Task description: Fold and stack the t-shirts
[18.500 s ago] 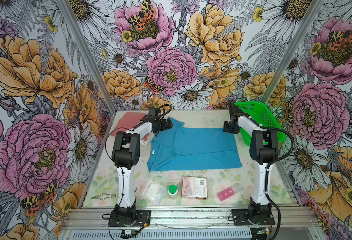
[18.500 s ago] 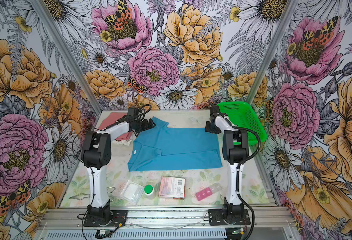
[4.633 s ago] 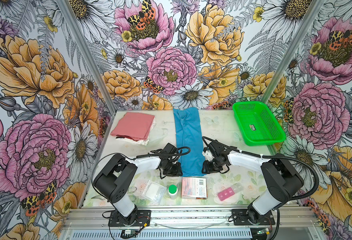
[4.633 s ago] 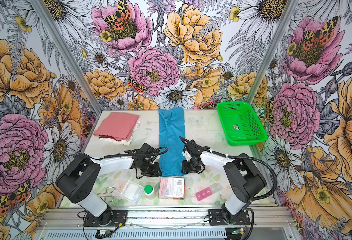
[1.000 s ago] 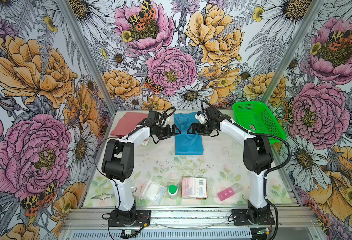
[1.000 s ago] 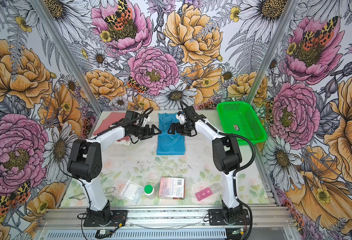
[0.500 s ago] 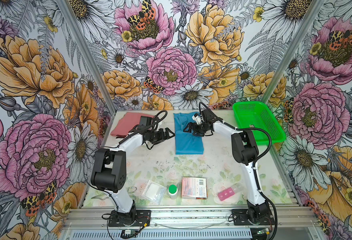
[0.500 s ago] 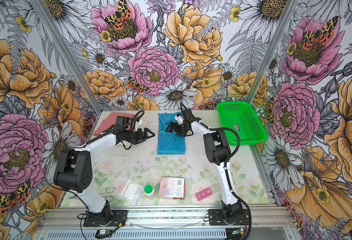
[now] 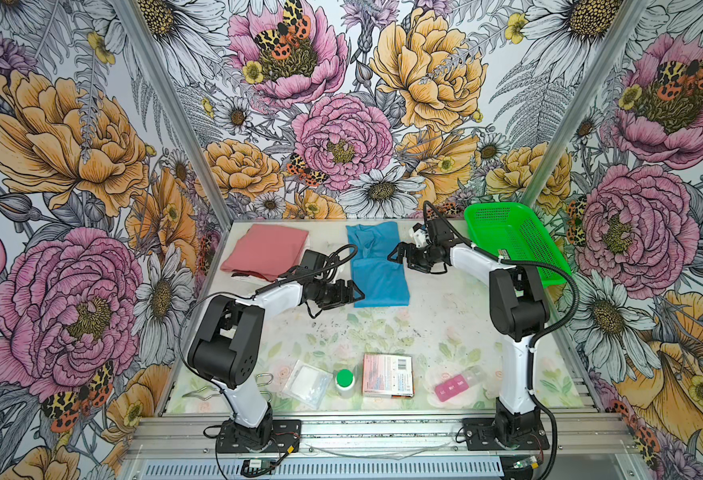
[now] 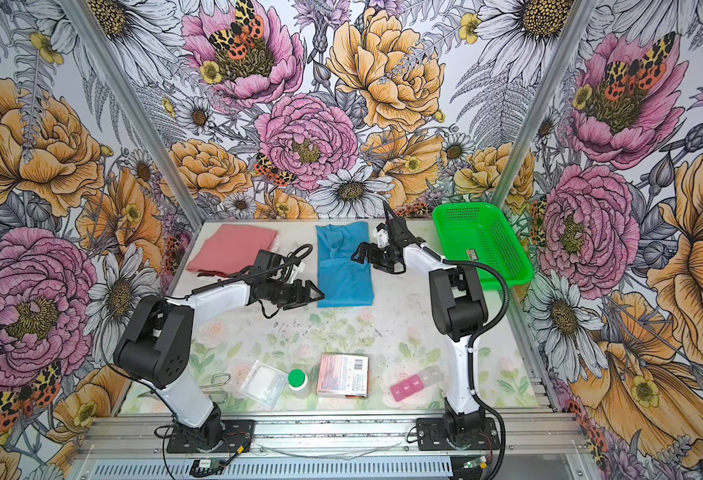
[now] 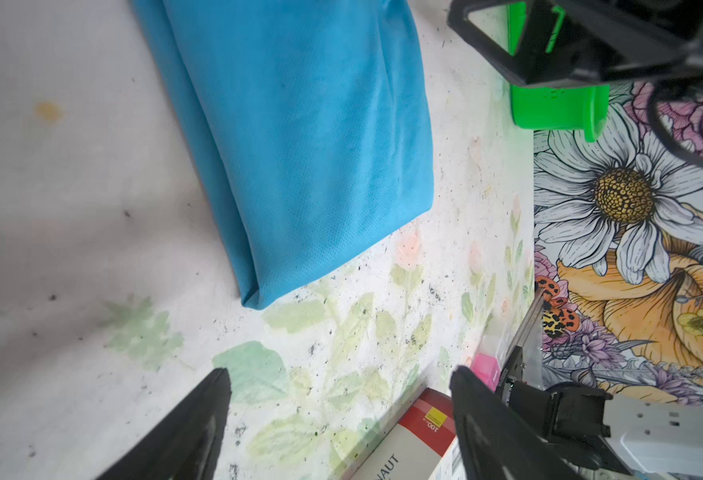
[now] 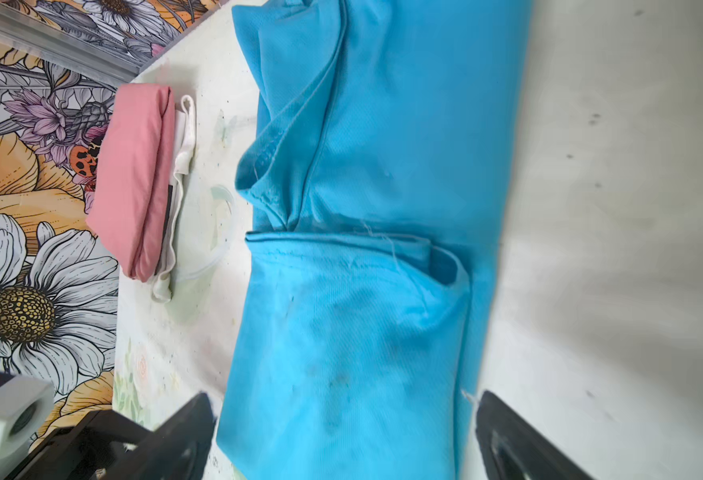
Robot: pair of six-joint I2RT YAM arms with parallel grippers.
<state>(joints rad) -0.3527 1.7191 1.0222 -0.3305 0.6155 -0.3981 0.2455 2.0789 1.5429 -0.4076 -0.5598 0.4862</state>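
i see the blue t-shirt [image 9: 377,270] lying flat at the back middle of the table [image 9: 437,324], between the pink t-shirt [image 9: 266,251] and the green basket [image 9: 499,205]. it is folded to a narrow strip, and its near half is doubled over the far half, so a hem runs across its middle in the right wrist view [image 12: 362,249]. the collar end points toward the back wall.

the pink t-shirt is folded in the back left corner. it rests on a piece of white fabric [image 12: 179,166] that peeks out along its edge.

my left gripper [image 9: 356,293] sits low by the near left corner of the blue t-shirt. its jaws are apart with only bare table between them, and in its wrist view [image 11: 337,374] the cloth's corner lies ahead of the fingertips, not touching.

my right gripper [image 10: 358,253] is at the right edge of the blue t-shirt, level with the hem. its jaws stand wide, and in its wrist view the fingers [image 12: 192,419] straddle the width of the cloth without pinching it.

along the front edge, well apart from the shirts, are a clear packet [image 9: 306,382], a green-capped bottle [image 9: 345,380], a flat box [image 9: 388,375] and a pink pill case [image 9: 451,390].
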